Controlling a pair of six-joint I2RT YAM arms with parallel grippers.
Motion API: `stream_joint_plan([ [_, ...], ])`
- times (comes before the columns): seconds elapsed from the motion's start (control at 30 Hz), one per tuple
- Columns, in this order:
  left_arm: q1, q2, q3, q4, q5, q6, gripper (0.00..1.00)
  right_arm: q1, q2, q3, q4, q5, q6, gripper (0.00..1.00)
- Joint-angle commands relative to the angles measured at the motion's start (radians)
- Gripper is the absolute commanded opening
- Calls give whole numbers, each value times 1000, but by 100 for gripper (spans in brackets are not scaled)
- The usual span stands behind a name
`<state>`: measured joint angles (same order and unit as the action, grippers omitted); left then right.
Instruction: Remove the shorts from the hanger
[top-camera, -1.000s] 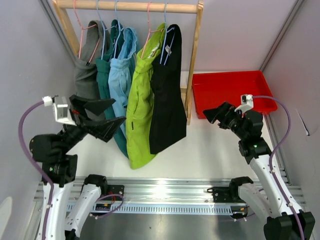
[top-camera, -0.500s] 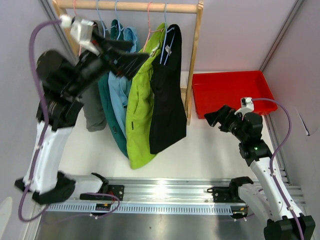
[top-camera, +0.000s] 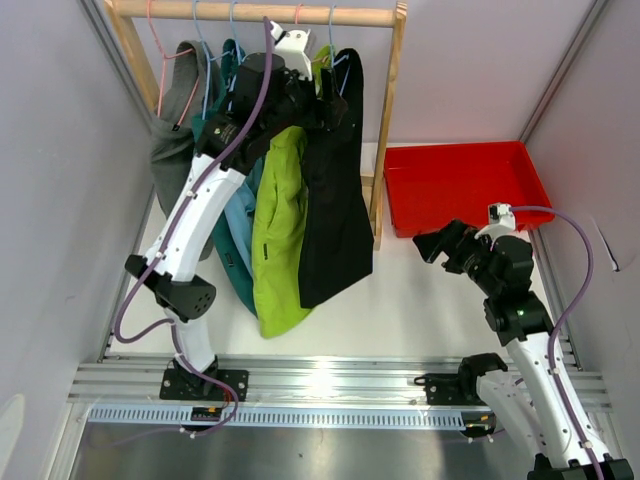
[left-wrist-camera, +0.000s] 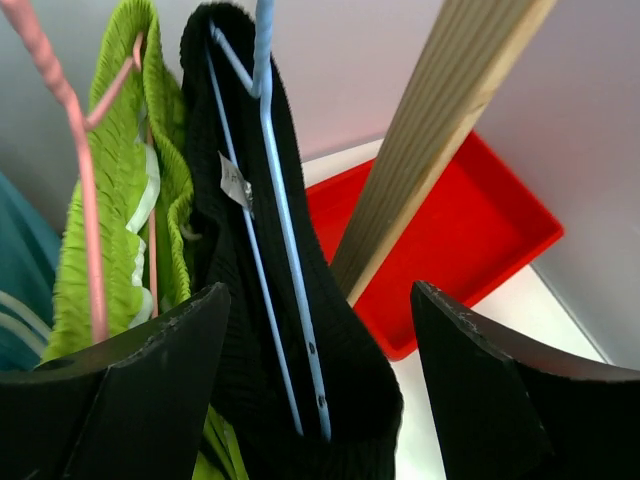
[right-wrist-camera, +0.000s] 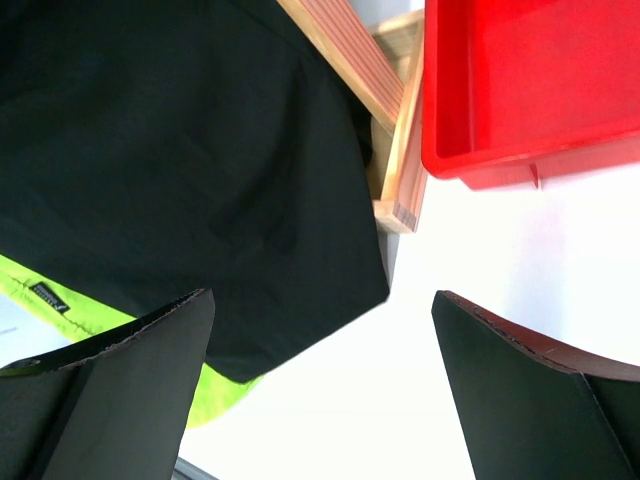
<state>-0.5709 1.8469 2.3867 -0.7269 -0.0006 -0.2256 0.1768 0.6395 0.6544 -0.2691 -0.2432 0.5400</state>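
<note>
On the rail (top-camera: 360, 16), five shorts (top-camera: 272, 215) (five hangers (top-camera: 160, 62))

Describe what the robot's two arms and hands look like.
The left arm and right arm have white links joined by black joints. A purple cable loops along each to a small white camera block at the wrist. The left hand and right hand are black, each with two broad, wedge-shaped fingers with rough edges.

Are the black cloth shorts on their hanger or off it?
On: the black cloth shorts hang over the blue wire hanger.
</note>
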Motion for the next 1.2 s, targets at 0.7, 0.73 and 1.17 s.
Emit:
stream_joint_plan([
  [0.7, -33, 69, 22, 61, -141, 37, 39, 7, -8, 56, -38, 8, -17, 99],
  [0.73, -34, 69, 20, 66, -141, 35, 33, 7, -8, 56, -38, 8, -17, 99],
  [1.17, -47, 11, 85, 72, -142, 3, 0, 38, -5, 138, 37, -94, -64, 99],
])
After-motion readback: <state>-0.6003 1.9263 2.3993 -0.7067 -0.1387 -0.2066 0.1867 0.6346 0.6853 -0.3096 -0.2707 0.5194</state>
